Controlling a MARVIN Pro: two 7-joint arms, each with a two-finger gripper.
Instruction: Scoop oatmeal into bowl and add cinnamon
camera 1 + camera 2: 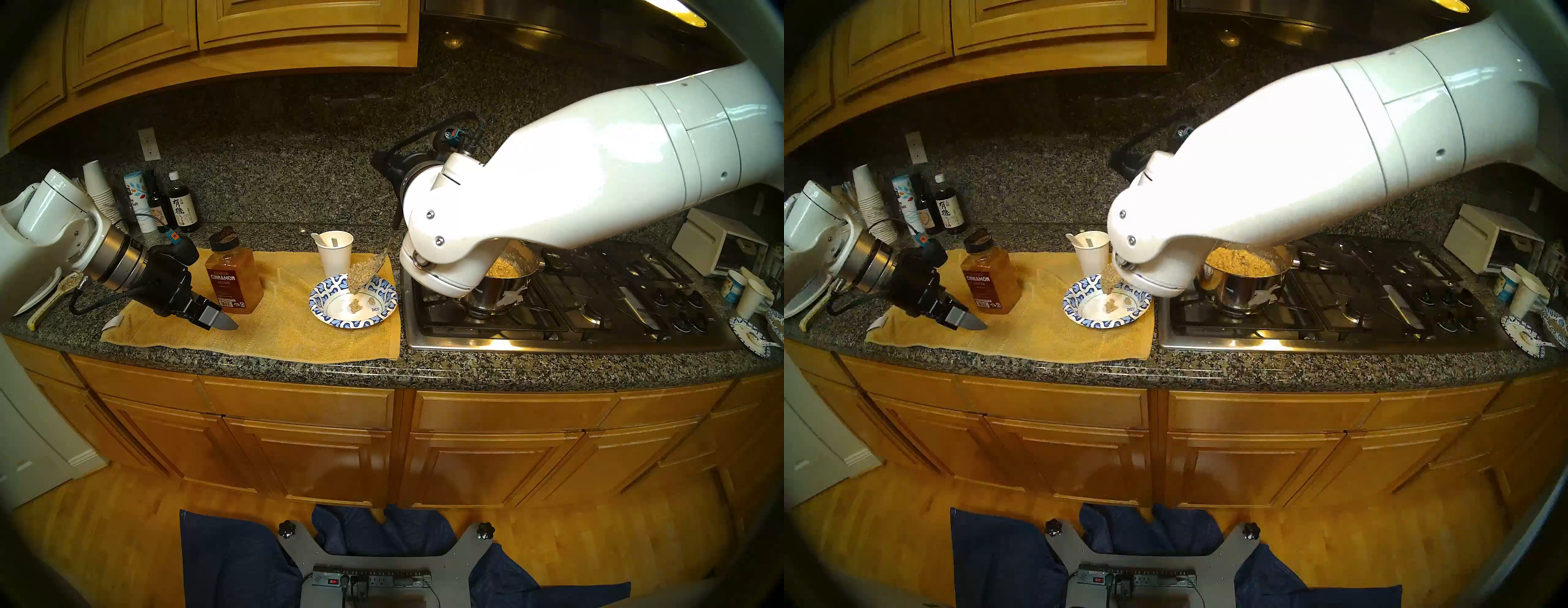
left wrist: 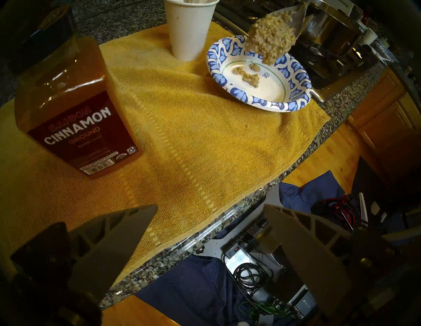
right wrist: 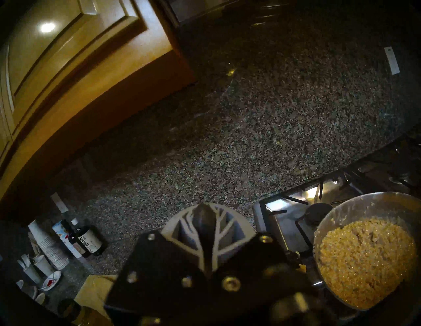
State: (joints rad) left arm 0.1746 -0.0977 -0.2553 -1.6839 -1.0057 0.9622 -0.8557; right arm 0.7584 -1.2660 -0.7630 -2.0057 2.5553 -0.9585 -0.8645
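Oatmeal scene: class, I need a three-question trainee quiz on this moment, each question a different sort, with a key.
1. True or false: the cinnamon jar's cap is off.
2. Where does the spoon of oatmeal hang? A over the bowl; B over the cup; C over the pot
3. Fill in: the left gripper is ____.

Key: 1 false; 2 A; 3 open, holding nothing, beside the cinnamon.

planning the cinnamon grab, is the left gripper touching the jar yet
Apart. The left wrist view shows the open left gripper short of the cinnamon jar, yellow towel between them.
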